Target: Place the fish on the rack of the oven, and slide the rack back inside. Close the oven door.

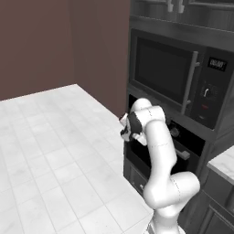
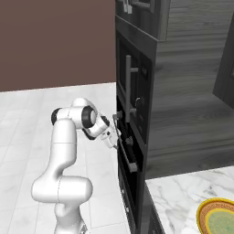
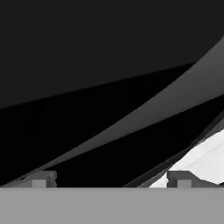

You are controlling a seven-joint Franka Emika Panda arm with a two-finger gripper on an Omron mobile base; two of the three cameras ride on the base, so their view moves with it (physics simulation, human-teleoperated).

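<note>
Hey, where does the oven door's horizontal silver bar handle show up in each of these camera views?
Left base view: the oven door's horizontal silver bar handle shows right of centre, past the white arm, below the microwave.
Right base view: it runs diagonally at centre, just right of the open gripper.
Hand view: the grey bar sweeping across the dark door, above the fingertips, is likely it.
Shared landmark: the microwave's vertical handle above.
</note>
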